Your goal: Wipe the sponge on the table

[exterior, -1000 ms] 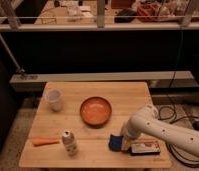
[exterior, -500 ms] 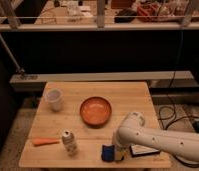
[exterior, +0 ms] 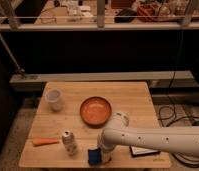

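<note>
end effector (exterior: pixel 103 153) at squarish blue sponge (exterior: pixel 93 158) on plank-grained table (exterior: pixel 129 95).

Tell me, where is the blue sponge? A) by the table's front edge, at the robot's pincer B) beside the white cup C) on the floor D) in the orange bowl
A: the sponge lies near the front edge of the table, right of the can, with the pincer down at it.

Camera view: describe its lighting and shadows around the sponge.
Camera view: dim, warm light; the table is the brightest surface, and the area just behind it is nearly black. The gripper, low at the table's front edge against the sponge, is dimly lit; the sponge shows only as a dark blue patch.
</note>
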Available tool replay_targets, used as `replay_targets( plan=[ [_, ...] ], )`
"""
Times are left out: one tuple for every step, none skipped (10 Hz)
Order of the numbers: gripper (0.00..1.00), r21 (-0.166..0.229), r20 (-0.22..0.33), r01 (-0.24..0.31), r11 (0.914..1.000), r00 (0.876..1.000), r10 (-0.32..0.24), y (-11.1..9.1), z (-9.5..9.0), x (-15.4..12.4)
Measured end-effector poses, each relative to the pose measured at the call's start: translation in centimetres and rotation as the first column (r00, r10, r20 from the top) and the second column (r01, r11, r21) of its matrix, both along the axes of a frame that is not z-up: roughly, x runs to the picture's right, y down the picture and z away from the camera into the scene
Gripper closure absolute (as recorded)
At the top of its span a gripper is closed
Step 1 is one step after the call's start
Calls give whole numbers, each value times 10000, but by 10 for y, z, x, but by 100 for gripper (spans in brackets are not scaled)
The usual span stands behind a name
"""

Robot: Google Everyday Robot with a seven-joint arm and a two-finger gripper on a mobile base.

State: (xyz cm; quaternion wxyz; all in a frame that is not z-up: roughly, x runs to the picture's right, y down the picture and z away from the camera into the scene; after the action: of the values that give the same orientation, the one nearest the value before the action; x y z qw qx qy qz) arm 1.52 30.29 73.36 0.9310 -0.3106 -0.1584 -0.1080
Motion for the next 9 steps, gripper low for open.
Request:
replay_targets(
  plan=[
    [100, 56, 47, 141, 9999, 9999, -141, -6, 2, -6],
    [100, 145, 20, 199, 9997, 9998, -200, -14, 10, -10],
    [100, 201, -94, 191, 9996, 9998, -189, -25, 22, -11],
    [100, 274, -164, 192, 9994, 9997, -187, -37, 32, -14],
    [100, 353, -171, 215, 9991, 9996, -209, -47, 39, -18],
    [100, 419, -210, 222, 9989, 9996, -213, -54, 42, -19],
    [100, 481, -270, 141, 9987, 9996, -129, -64, 47, -19],
    [100, 482, -379, 12, 9988, 9993, 6, -71, 52, -15],
    [100, 466, -475, -117, 9988, 9988, 139, -75, 57, -9]
  ],
)
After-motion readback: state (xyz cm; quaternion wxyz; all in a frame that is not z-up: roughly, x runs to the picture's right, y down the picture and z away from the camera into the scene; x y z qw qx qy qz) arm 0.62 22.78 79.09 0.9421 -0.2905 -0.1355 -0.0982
